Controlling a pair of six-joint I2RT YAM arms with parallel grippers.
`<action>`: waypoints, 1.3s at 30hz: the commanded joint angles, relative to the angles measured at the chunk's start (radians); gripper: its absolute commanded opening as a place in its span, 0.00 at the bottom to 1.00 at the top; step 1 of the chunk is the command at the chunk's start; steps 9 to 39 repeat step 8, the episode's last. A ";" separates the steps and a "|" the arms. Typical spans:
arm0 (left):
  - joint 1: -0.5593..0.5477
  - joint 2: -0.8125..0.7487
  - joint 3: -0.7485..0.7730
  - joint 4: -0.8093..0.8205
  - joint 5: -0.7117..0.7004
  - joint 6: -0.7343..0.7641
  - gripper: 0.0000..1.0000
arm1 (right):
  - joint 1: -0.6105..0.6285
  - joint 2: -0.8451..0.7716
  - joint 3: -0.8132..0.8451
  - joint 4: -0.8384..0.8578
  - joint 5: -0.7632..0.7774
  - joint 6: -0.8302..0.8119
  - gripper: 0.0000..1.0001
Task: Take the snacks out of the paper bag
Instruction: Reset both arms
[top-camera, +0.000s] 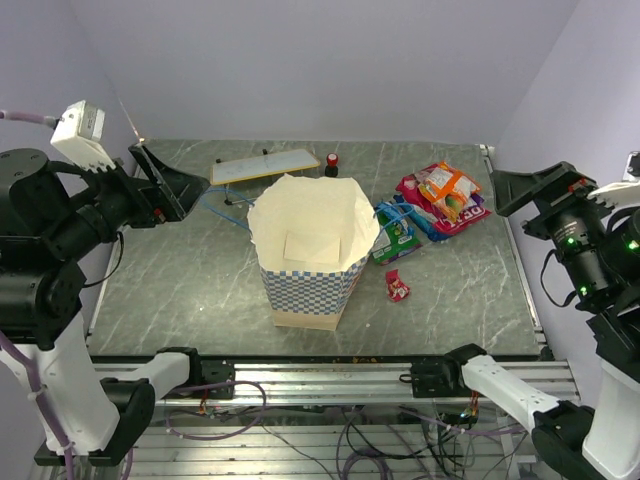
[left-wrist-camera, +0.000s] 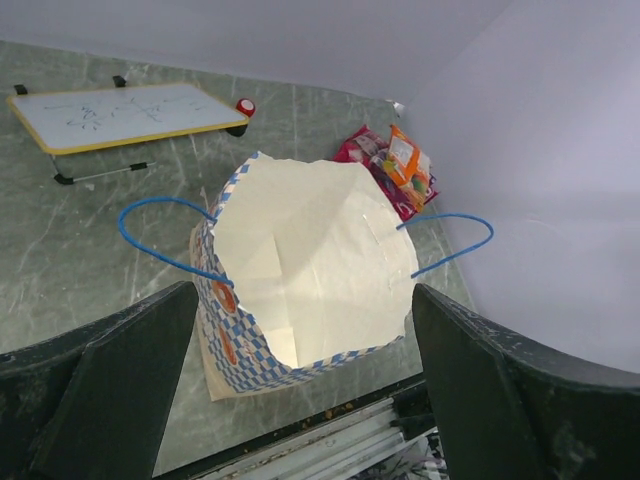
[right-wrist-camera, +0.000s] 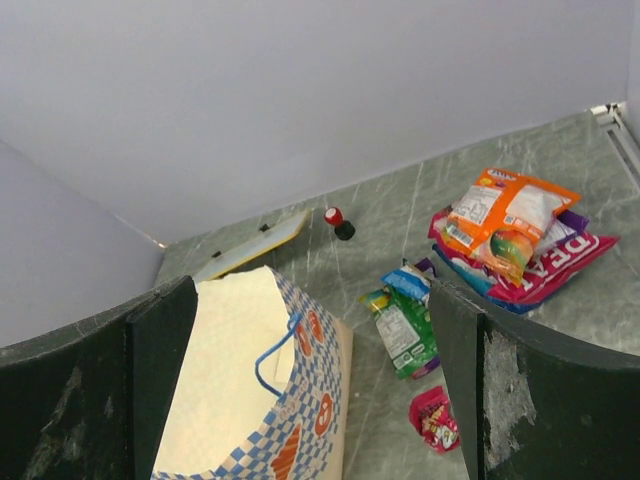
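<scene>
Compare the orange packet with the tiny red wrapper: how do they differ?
The orange packet is much larger than the red wrapper. The orange packet lies on top of the magenta packet, while the red wrapper lies alone on the table. The red wrapper sits nearer the near edge than the orange packet. Both are outside the paper bag.

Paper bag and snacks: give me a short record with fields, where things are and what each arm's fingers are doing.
bag: paper bag upright, mouth open, no packet visible inside
snacks: orange packet atop magenta packet, green packet, small red wrapper, all on table right of bag
left gripper: fingers open, empty
right gripper: fingers open, empty
</scene>
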 joint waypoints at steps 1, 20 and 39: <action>0.006 -0.008 -0.002 0.034 0.057 -0.006 0.99 | -0.004 -0.012 -0.046 0.010 0.009 0.024 1.00; 0.006 -0.020 -0.068 0.109 0.109 -0.061 0.99 | -0.004 0.012 -0.036 -0.005 0.013 -0.023 1.00; 0.006 -0.020 -0.068 0.109 0.109 -0.061 0.99 | -0.004 0.012 -0.036 -0.005 0.013 -0.023 1.00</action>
